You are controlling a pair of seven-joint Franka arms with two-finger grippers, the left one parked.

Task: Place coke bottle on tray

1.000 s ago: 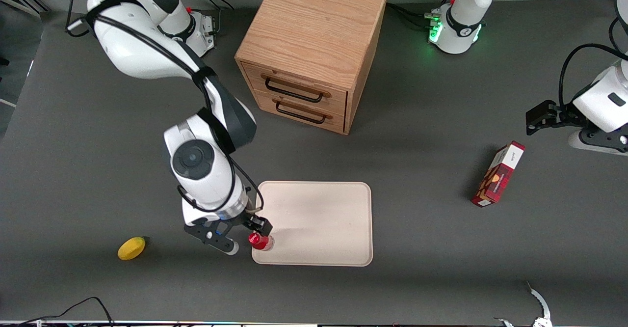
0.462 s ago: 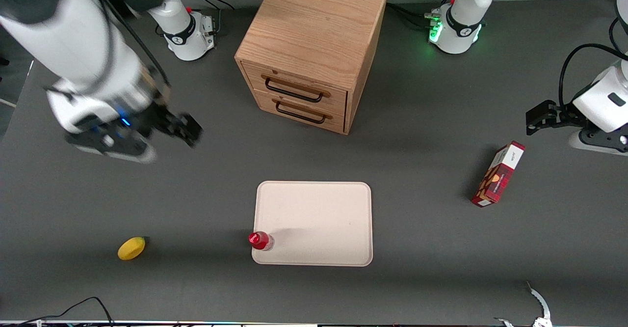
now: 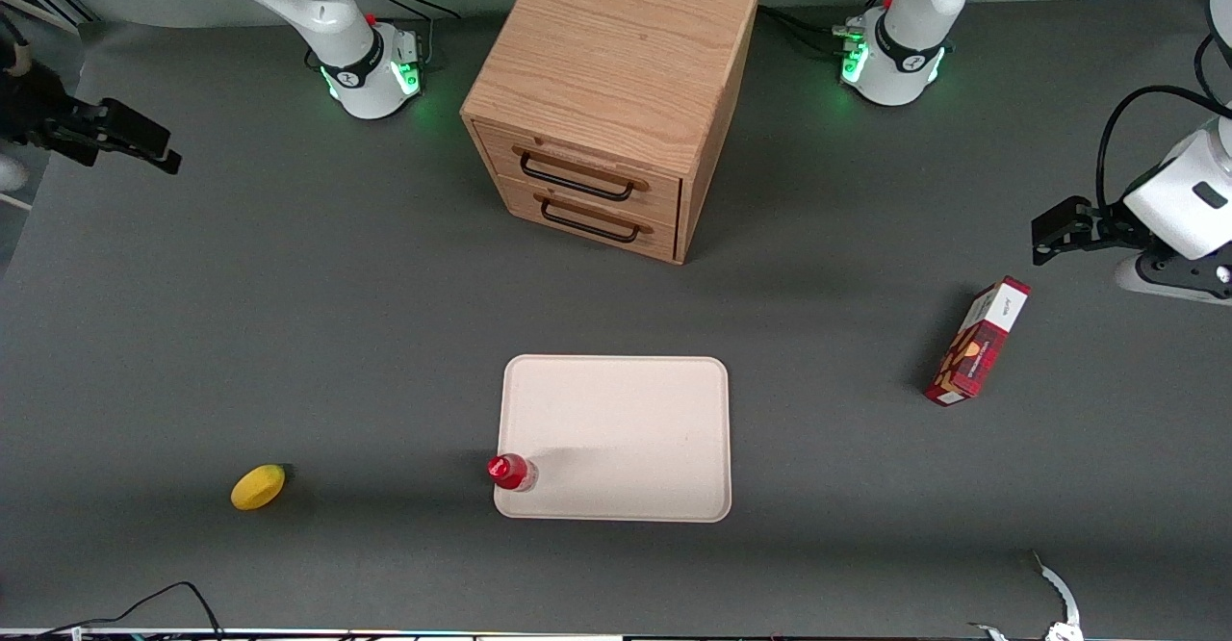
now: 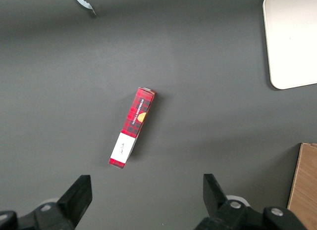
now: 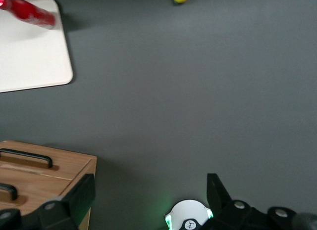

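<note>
The coke bottle [image 3: 510, 473], small and red with a red cap, stands upright on the cream tray [image 3: 626, 429], at the tray's corner nearest the front camera and toward the working arm's end. It also shows in the right wrist view [image 5: 29, 12] on the tray [image 5: 29, 57]. My right gripper [image 3: 159, 148] is open and empty, raised well away from the bottle at the working arm's end of the table and farther from the front camera than the tray. Its fingers [image 5: 81, 195] stand wide apart with nothing between them.
A wooden drawer cabinet [image 3: 611, 92] stands farther from the front camera than the tray. A yellow lemon [image 3: 258, 486] lies toward the working arm's end. A red snack box [image 3: 977, 341] lies toward the parked arm's end and shows in the left wrist view [image 4: 132, 127].
My gripper let go of the bottle, rose and swung away toward the working arm's end of the table. The bottle stays standing on the tray's corner.
</note>
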